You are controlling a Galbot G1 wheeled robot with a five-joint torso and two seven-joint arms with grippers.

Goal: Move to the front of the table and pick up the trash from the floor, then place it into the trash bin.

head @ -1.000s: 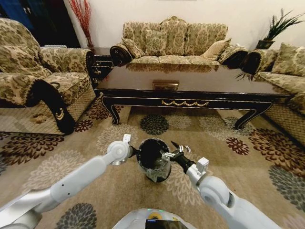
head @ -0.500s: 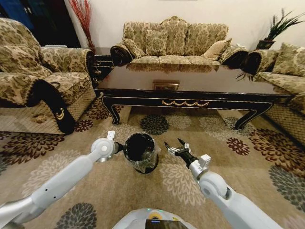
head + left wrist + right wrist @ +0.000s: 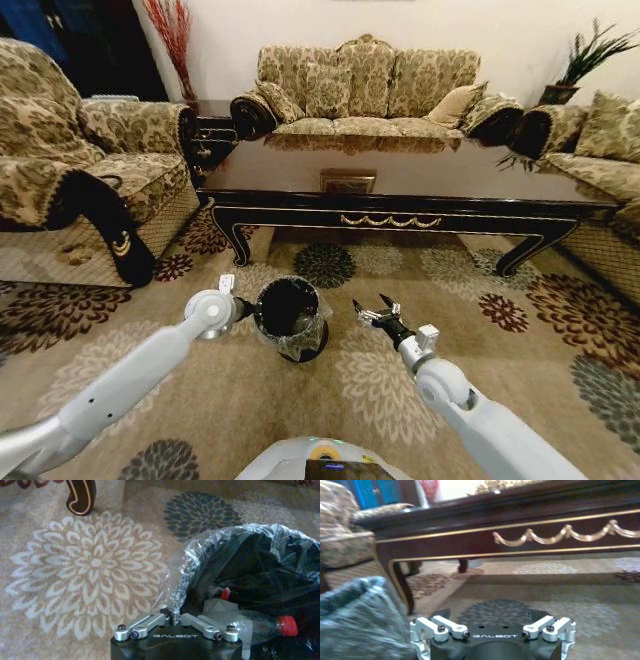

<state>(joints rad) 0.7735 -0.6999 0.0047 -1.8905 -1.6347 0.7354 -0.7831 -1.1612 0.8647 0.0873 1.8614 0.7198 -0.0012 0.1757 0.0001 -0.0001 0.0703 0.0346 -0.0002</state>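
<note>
Left gripper (image 3: 170, 612) fingers clamped the trash bin (image 3: 290, 318) liner rim; right gripper (image 3: 374, 309) beside the bin, fingers apart, empty.

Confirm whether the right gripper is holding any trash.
No: the right gripper is open and empty above the floor, beside the trash bin.

The small round black lined trash bin (image 3: 290, 318) stands on the flower-patterned beige carpet (image 3: 560, 330), before the long dark-wood coffee table (image 3: 420, 180).
</note>
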